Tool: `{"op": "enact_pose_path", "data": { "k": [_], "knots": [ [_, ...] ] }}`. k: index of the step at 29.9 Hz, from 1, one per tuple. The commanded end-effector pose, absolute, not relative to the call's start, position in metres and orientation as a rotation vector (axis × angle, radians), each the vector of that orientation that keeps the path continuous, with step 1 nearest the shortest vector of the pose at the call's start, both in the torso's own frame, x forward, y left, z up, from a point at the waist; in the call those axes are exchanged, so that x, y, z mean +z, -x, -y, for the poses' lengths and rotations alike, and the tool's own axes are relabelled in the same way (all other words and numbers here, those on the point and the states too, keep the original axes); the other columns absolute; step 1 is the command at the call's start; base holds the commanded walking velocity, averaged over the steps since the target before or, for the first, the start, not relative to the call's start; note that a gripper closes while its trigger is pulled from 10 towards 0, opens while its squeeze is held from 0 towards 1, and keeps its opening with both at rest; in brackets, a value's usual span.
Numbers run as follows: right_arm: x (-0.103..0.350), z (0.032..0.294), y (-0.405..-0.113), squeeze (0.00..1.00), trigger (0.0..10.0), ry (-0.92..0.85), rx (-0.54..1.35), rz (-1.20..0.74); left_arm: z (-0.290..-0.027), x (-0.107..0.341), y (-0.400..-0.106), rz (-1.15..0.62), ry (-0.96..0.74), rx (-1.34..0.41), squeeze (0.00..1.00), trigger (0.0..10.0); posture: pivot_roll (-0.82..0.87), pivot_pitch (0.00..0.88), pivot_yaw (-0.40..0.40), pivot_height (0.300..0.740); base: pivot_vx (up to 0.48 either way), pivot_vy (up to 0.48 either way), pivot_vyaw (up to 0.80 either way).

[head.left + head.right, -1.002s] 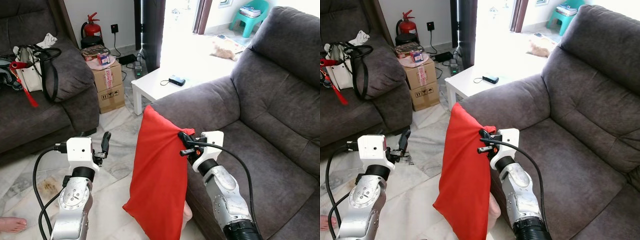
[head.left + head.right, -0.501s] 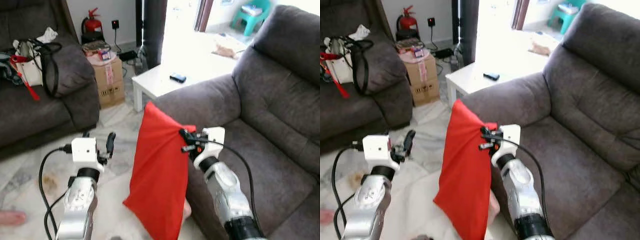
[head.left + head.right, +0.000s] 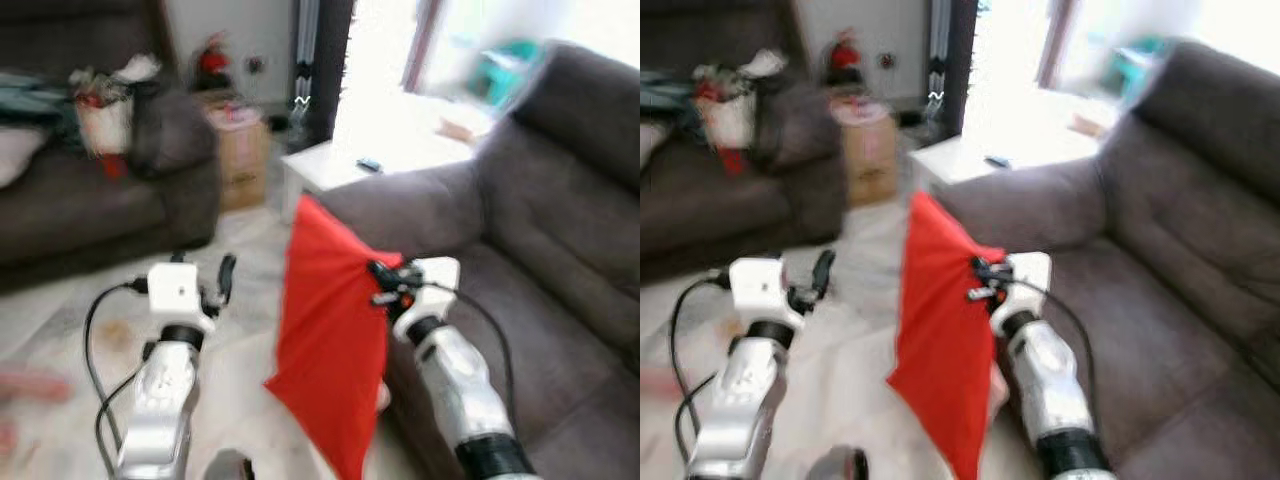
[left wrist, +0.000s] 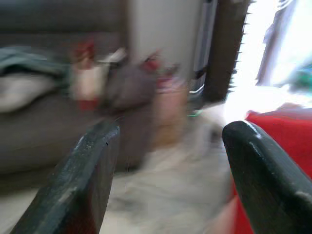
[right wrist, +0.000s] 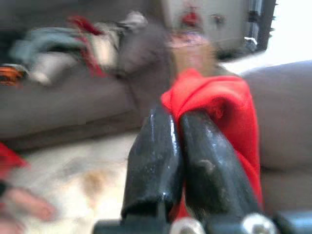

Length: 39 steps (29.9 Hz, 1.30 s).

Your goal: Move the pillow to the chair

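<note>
A red pillow [image 3: 330,340] hangs upright in front of me, over the front edge of the grey armchair [image 3: 520,270]. My right gripper [image 3: 378,283] is shut on the pillow's upper right edge; the right wrist view shows red cloth [image 5: 219,105] pinched between the black fingers [image 5: 156,156]. My left gripper [image 3: 226,273] is held up to the left of the pillow, apart from it. Its fingers [image 4: 83,185] stand open with nothing between them. The views are blurred by motion.
A dark grey sofa [image 3: 90,200] with bags and clothes on it stands at the left. A cardboard box [image 3: 245,160] and a white low table [image 3: 330,165] are behind the pillow. Pale floor [image 3: 60,330] lies between the sofa and the armchair.
The whole picture has swung and blurred, so the camera has turned. The right gripper still holds the pillow by its upper edge. The left gripper stays open.
</note>
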State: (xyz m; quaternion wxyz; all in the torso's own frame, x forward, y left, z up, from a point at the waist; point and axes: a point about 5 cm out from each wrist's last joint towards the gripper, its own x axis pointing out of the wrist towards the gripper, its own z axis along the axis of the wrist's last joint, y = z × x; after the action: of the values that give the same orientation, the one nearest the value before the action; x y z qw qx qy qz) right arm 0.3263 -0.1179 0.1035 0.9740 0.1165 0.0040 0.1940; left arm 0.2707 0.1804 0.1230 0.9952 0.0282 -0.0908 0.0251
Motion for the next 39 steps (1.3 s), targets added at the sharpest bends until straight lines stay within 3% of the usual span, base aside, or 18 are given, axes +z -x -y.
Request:
{"op": "enact_pose_path", "data": {
  "k": [1,25,39],
  "knots": [
    [0.1187,0.1172,-0.3272,0.00,10.0,-0.240,0.395,0.087,-0.1763,0.1199,-0.2720,0.162,-0.057,0.042,0.00,10.0,0.16,0.067,-0.122,0.740,0.000,0.000,0.00],
    [0.1160,0.1178,-0.3272,0.00,10.0,-0.188,0.478,0.062,-0.1756,0.1189,-0.2721,0.158,-0.053,0.048,0.00,10.0,0.15,0.073,-0.126,0.740,0.000,0.000,0.00],
    [0.1142,0.1207,-0.3294,0.00,10.0,-0.195,0.428,0.064,-0.1755,0.1171,-0.2724,0.146,-0.040,0.047,0.00,10.0,0.16,0.068,-0.121,0.740,0.000,0.017,0.00]
  ]
}}
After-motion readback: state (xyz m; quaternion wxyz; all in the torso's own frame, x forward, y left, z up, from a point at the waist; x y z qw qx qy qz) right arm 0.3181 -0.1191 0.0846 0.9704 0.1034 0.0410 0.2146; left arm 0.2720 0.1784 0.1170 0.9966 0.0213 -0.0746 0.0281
